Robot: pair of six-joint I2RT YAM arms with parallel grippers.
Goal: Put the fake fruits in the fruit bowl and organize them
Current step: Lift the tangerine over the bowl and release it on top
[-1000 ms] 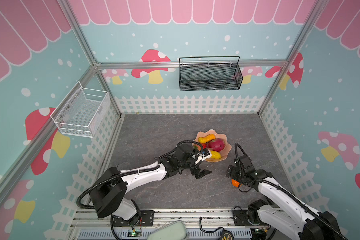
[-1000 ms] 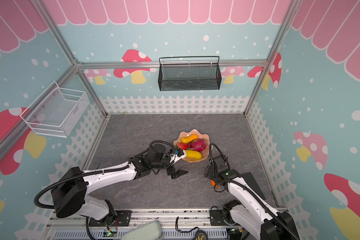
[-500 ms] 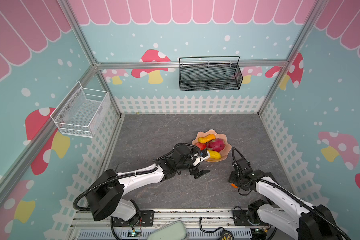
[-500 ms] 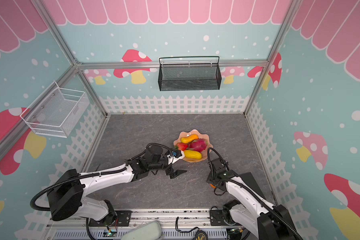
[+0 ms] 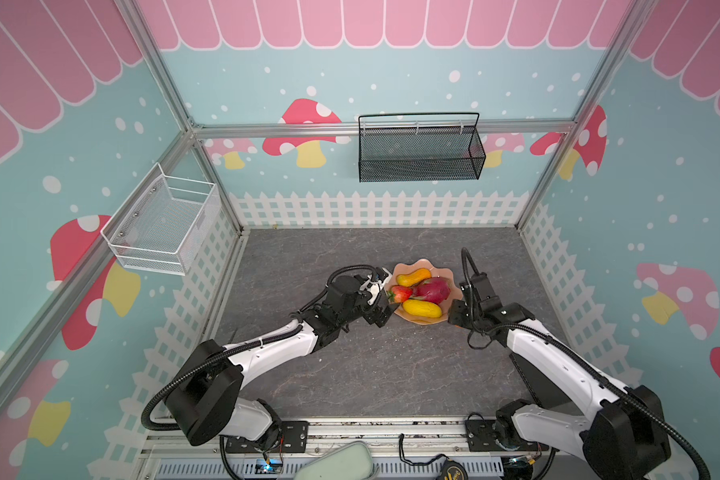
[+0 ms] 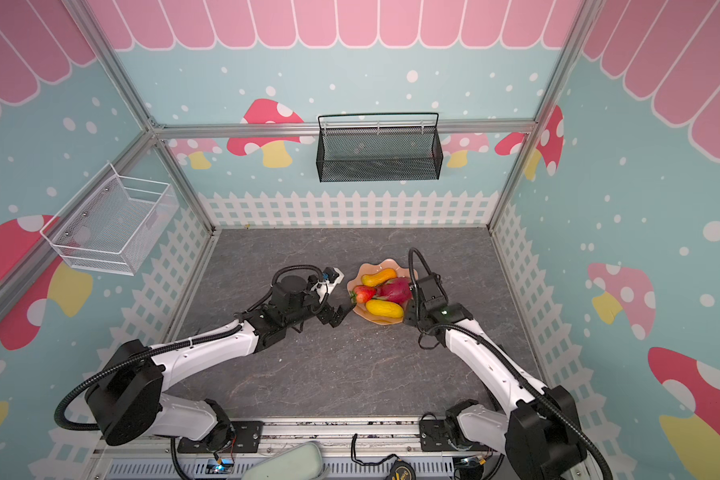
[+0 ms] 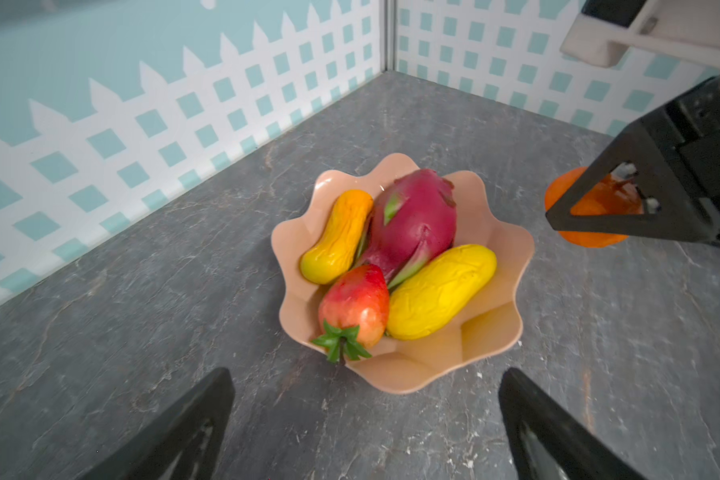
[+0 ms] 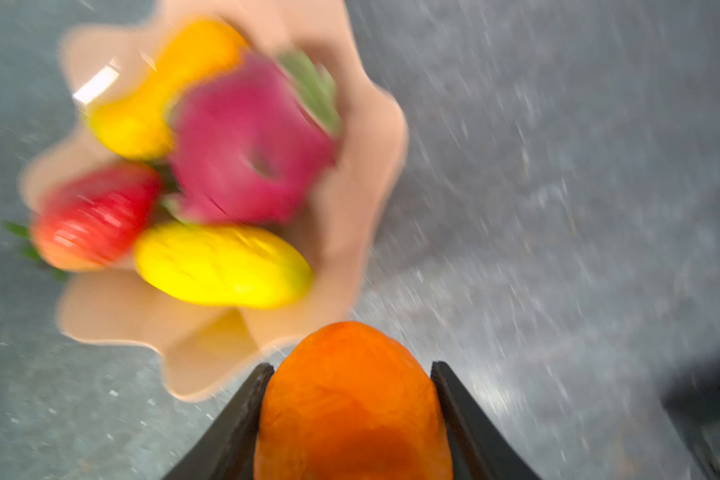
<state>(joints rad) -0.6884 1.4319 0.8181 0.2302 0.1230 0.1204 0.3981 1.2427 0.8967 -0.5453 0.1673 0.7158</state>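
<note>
Right gripper (image 8: 352,365): jaws clamped on the round orange (image 8: 350,411), which fills the gap between the two black fingers. The orange is outside the fruit bowl (image 5: 424,320), just beside its scalloped rim. In both top views the claw stands at the bowl's right near edge, so the bowl lies ahead of the fingertips and towards the middle of the table (image 5: 371,374). The part of the bowl nearest the orange is a bare patch of its floor. That patch is bounded by the yellow oblong fruit (image 7: 441,291), whose long axis lies across the line of approach. Beyond it lie the dragon fruit (image 7: 416,220), the strawberry (image 7: 356,307) with its leaves over the rim, and the orange-yellow oblong fruit (image 7: 337,235). Left gripper (image 7: 366,372): jaws wide apart, empty, facing the opposite side of the rim. The coming move is judged a short carry over the rim onto the bare patch. The orange is clear of the table.
</note>
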